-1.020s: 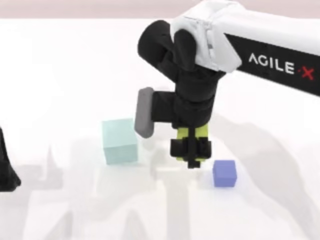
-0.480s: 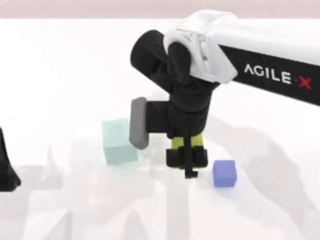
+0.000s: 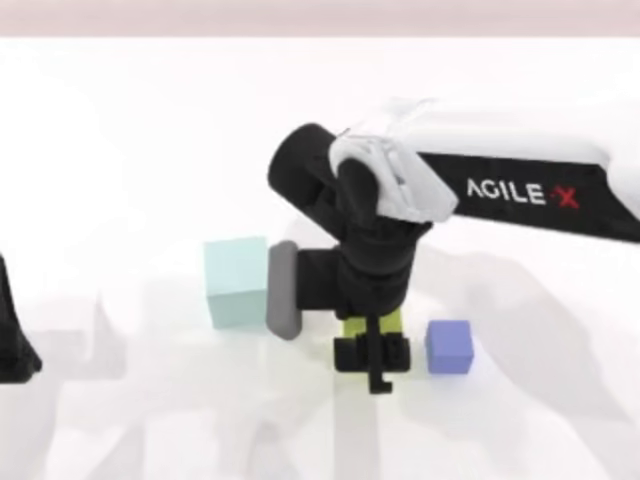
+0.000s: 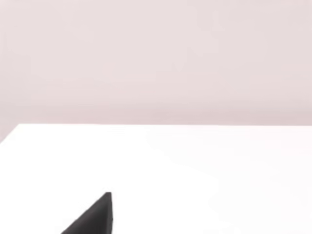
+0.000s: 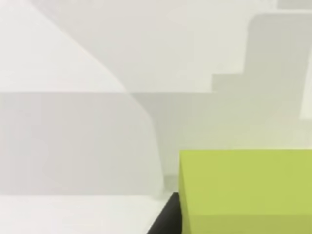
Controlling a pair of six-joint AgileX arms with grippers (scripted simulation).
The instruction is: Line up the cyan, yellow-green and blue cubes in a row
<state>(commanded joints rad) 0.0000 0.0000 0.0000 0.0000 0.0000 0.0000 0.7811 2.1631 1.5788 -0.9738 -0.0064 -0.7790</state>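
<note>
Gripping the yellow-green cube (image 3: pixel 371 324) between its fingers, the right gripper (image 3: pixel 371 352) is sitting low over the table (image 3: pixel 120 150), between the cyan cube (image 3: pixel 236 282) on the left and the blue cube (image 3: pixel 448 346) just beside it on the right. Parked at the table's left edge, the left arm (image 3: pixel 14 338) is lying idle.

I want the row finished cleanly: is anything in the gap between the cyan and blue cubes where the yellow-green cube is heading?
Nothing visible blocks it. The right gripper holds the mid-sized yellow-green cube over bare table, between the large pale cyan cube and the small periwinkle blue cube. The left arm sits parked at the table's left edge.
</note>
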